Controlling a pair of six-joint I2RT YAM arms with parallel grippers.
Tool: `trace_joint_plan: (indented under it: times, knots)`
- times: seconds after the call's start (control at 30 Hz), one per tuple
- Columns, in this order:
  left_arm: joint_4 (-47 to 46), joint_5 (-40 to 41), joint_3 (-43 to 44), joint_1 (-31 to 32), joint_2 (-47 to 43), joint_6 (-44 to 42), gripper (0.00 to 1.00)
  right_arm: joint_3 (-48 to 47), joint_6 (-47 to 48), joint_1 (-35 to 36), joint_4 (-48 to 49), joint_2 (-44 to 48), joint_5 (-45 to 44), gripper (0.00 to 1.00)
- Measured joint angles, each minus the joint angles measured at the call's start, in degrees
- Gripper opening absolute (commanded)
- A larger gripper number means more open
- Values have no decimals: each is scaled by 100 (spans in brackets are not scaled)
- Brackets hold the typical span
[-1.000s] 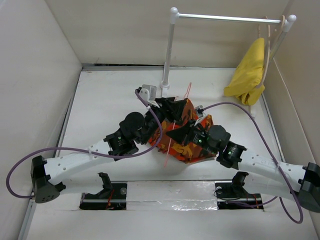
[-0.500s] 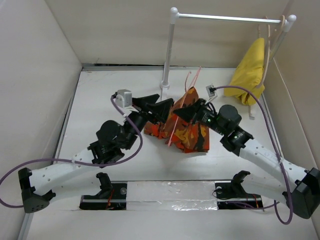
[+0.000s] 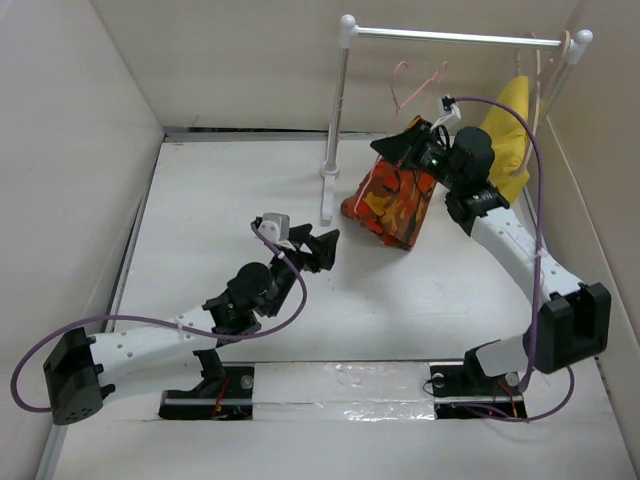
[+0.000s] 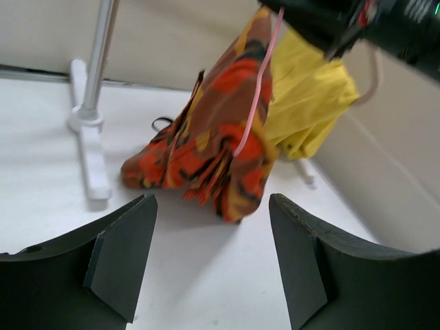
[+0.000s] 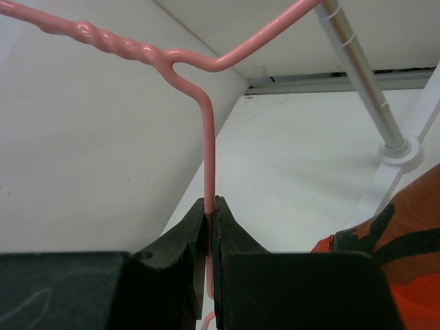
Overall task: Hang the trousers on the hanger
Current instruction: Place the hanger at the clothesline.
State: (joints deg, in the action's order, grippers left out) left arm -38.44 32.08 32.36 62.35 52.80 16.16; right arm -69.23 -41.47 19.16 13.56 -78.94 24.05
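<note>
No legible text, label, brand, number or sign in any of the three views.
</note>
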Motion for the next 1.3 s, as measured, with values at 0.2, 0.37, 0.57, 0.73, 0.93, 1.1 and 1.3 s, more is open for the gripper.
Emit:
trace_joint_plan:
  times: [0.2,0.37,0.57,0.73,0.93,1.1,1.3]
  knots:
    - [-439,179,-538,-131,81,-247,60,-1102,122,-271,-387,-1134,328,0]
    - [-785,125,-608,-444,612,-302,59,-2063,227,-378,-682,-1847,542,0]
    - [-813,2,-608,-520,798,-299,59,-2651,214,-601,-728,-2288,710,0]
    - [-844,-81,-608,-599,787,-278,59,-3128,175,-789,-824,-2686,798,0]
    - [-848,-155,-608,-621,776,-278,59,-3877,96,-1082,-1078,-3244,901,0]
    - [-846,-173,-608,-621,778,-278,59,-3978,116,-1294,-1139,-3410,946,0]
    - [-850,-199,-608,-621,782,-278,59,-3477,131,-1386,-743,-3401,1029,13]
